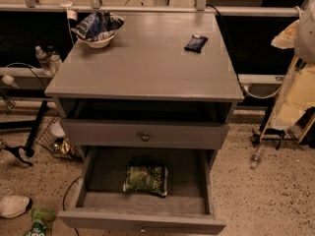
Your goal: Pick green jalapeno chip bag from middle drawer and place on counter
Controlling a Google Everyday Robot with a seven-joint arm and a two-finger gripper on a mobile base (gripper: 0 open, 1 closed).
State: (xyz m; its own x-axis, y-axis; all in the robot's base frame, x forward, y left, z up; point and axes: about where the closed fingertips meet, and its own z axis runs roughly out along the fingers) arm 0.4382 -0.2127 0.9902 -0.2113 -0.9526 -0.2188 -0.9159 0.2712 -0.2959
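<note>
The green jalapeno chip bag [145, 179] lies flat in the open middle drawer [93, 181], a little left of its centre and near the back. The drawer is pulled far out, its front panel at the bottom of the view. The counter [147, 63] is the grey cabinet top above it. My gripper [298, 90] is part of a pale arm at the right edge of the view, beside the cabinet, level with the counter and well away from the bag. It holds nothing that I can see.
A white bowl [98, 42] holding a blue-and-white bag sits at the counter's back left. A small dark-blue packet [196, 43] lies at its back right. A shut drawer with a round knob [144, 137] is above the open one. A shoe, a green packet, a wire basket and bottles lie on the floor.
</note>
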